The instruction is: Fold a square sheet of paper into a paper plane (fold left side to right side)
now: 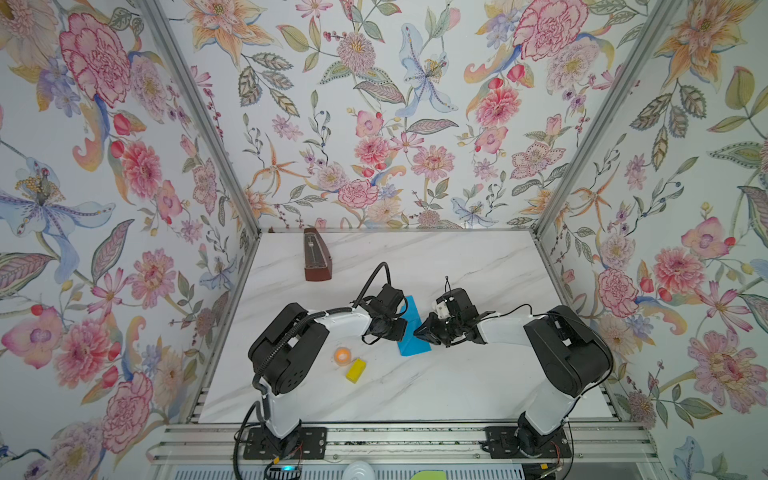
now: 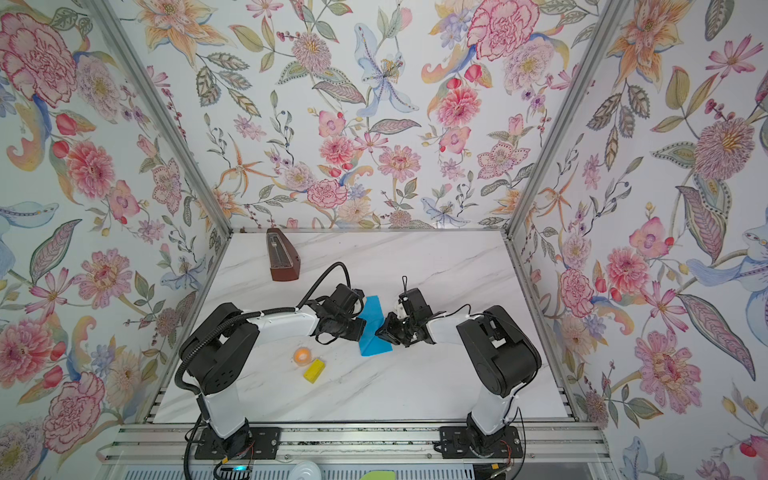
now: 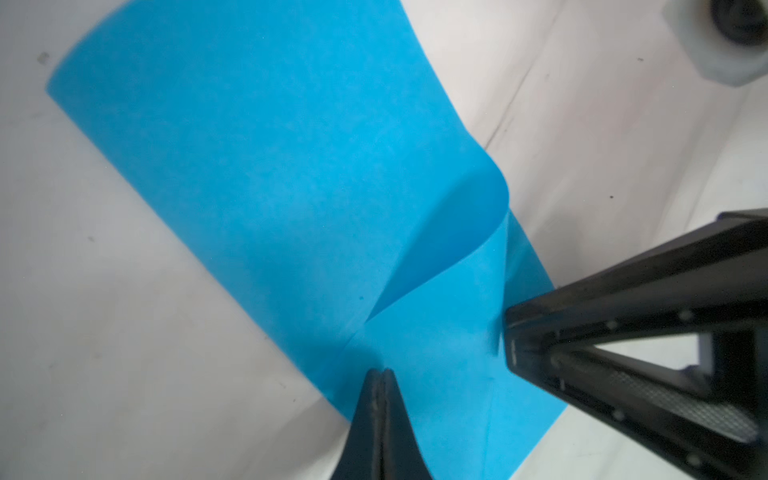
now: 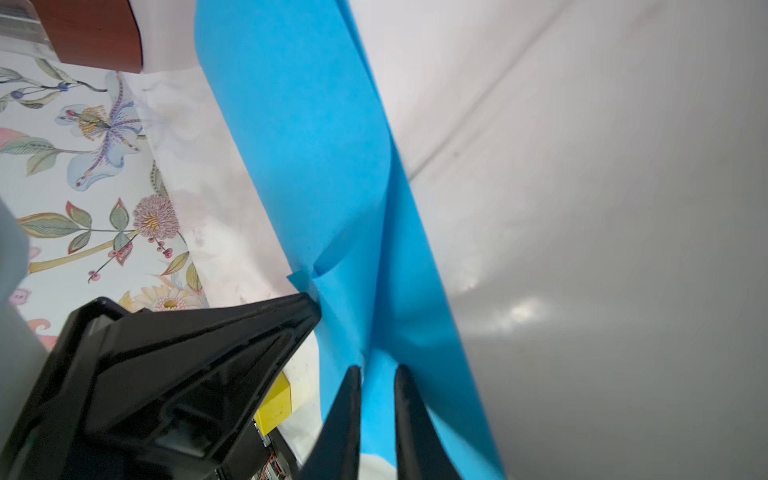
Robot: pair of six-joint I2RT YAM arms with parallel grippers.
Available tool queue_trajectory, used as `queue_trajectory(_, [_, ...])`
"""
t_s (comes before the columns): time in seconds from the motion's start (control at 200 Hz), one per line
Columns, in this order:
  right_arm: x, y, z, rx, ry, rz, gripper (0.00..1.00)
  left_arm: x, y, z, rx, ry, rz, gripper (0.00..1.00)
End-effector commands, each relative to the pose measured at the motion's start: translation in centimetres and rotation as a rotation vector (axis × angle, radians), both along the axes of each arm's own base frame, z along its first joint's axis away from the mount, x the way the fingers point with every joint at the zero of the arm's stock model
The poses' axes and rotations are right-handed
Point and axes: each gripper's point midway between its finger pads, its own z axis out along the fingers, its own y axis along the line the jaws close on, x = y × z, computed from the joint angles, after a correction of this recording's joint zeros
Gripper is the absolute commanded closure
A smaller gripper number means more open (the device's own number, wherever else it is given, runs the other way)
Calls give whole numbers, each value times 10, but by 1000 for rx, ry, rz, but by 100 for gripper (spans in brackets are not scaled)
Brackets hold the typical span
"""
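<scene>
At my far left a brown metronome (image 1: 316, 255) stands toward the back of the tabletop (image 1: 478, 386), and nearer the front an orange ball (image 1: 343, 355) and a yellow block (image 1: 356, 370) lie just beside each other. My left jaws are pressed together, tip down at the left edge of the square sheet of paper (image 1: 411, 345), which lies mid-tabletop between my two arms, folded over into a long blue strip with its upper layer curling up off the lower. My right jaws stand slightly spread at the strip's right edge, blue paper showing in the gap
</scene>
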Motion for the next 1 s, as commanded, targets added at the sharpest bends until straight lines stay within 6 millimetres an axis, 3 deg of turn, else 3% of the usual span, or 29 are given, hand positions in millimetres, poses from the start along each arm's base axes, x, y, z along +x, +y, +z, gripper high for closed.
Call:
queue_trajectory(0.0, [-1,-2,11,-36,1,17,85,-24,29,-43,133,101,3,100])
queue_trajectory(0.165, [0,28,30,61,-20,59,88,-25,31,-44,136,104,6,100])
queue_trajectory(0.415, [8,47,17,83,11,82,91,-27,33,-48,146,110,10,100])
queue_trajectory(0.53, [6,43,1,45,39,76,92,-28,36,-51,159,117,14,100])
queue_trajectory(0.726, [-11,17,-28,-66,86,57,94,-35,42,-60,174,147,16,100])
queue_trajectory(0.996, [-33,-7,-41,-125,115,49,95,-41,52,-70,189,177,24,100])
